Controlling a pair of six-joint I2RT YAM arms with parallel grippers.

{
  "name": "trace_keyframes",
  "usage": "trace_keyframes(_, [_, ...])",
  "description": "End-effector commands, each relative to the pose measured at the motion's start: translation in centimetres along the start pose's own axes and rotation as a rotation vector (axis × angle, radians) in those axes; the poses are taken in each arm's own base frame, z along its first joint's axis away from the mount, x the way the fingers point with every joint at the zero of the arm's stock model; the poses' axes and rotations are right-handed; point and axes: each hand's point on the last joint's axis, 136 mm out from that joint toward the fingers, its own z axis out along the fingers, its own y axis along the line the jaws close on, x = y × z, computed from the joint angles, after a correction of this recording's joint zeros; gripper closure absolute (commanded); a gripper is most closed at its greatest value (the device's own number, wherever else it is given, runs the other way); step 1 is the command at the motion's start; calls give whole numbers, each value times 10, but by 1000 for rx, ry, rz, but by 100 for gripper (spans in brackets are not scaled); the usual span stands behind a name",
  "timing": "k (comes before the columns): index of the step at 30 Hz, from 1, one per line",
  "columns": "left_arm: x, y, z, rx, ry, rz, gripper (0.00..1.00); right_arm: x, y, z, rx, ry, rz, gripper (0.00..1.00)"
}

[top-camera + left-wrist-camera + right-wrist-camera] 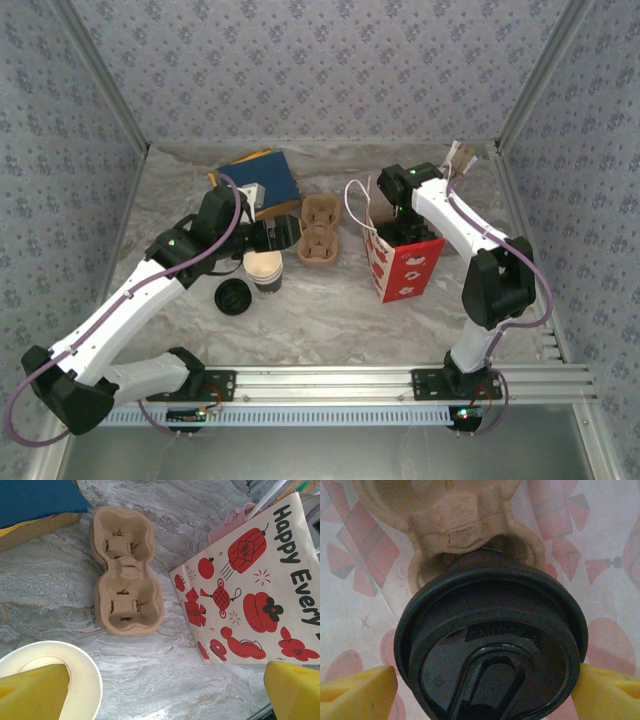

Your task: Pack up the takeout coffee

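My right gripper (pixel 485 690) is down inside the red-and-white paper bag (pixel 408 268), which stands right of centre in the overhead view. On the right wrist camera the takeout coffee (pixel 490 630) sits large in the lower middle of the frame. Its round black lid faces the lens, and the cup is seated in a pulp carrier (pixel 455 520) that runs off toward the top edge. The 2 yellow fingertips (pixel 357 692) sit at the bottom corners, 1 on each side of the lid, only the right one touching its rim. The jaws are spread wide around the lid.

My left gripper (pixel 162 695) is wide apart with nothing between the pads. On its wrist camera, the left pad hangs over the mouth of a lidless paper cup (pixel 87 672) at the lower left. An empty 2-cup pulp carrier (pixel 127 577) lies at upper centre, just beside the bag. A blue book (pixel 35 500) fills the upper left corner. In the overhead view, 1 loose black lid (pixel 232 296) lies left of the paper cup.
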Motion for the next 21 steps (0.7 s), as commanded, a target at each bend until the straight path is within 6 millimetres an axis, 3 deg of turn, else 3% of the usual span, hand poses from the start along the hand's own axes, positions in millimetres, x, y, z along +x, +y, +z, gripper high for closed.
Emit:
trace_keyframes(1, [-5, -7, -7, 23, -26, 0, 0, 7, -2, -8, -4, 13, 12, 10])
trace_keyframes(21, [-4, -7, -7, 24, -22, -2, 0, 9, -5, -12, -5, 8, 16, 10])
